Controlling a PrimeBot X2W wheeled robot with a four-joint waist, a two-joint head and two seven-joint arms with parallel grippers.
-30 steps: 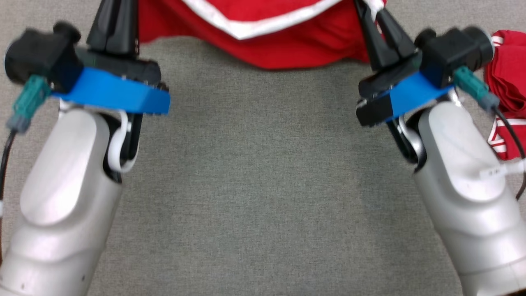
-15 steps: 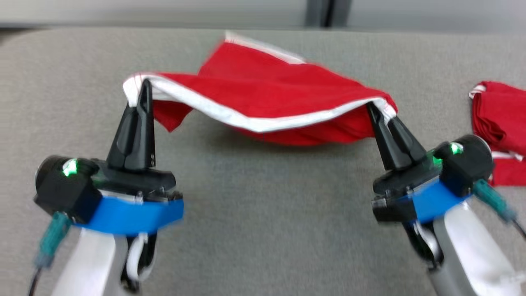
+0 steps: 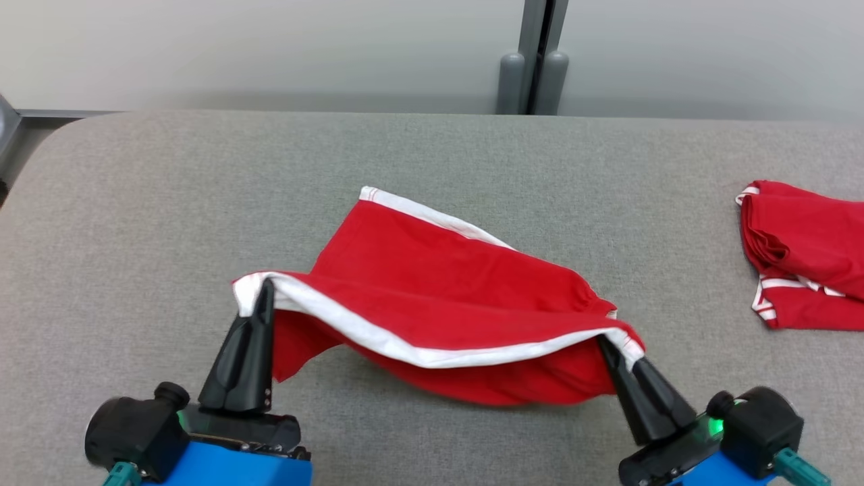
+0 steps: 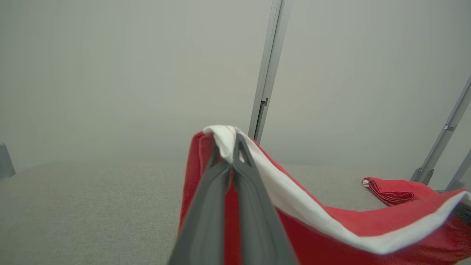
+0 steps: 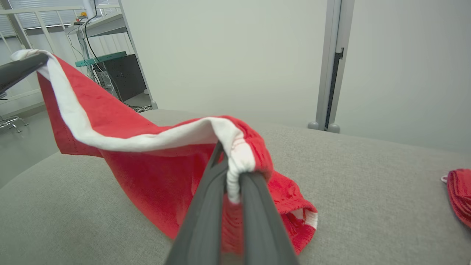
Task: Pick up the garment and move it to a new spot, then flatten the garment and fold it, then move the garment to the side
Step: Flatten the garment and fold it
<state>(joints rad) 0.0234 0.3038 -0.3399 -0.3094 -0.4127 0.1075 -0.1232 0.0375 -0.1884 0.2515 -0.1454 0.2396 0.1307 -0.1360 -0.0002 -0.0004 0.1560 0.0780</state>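
The garment (image 3: 445, 297), red shorts with a white waistband (image 3: 405, 347), is held up by that band above the grey table (image 3: 169, 202), well to the left of the folded red pile (image 3: 803, 250). Its far part is draped on the table, on the side farther from the robot than the pile's near edge.

The left gripper (image 3: 264, 291) is closed tight on the band end farthest from the pile. The right gripper (image 3: 603, 343) is closed on the bunched band end nearer the pile. Both bites are taken at the very fingertips, and the band sags between them.

A slip is judged the main risk. If the band is drawn taut too sharply, the thin pinch at either tip could be lost and that corner dropped. If the cloth is lowered while slack, the hanging lower layer could be trapped underneath and creases pressed in. Whether one layer or both are caught cannot be told. If the garment is laid too near the pile, the two could overlap.
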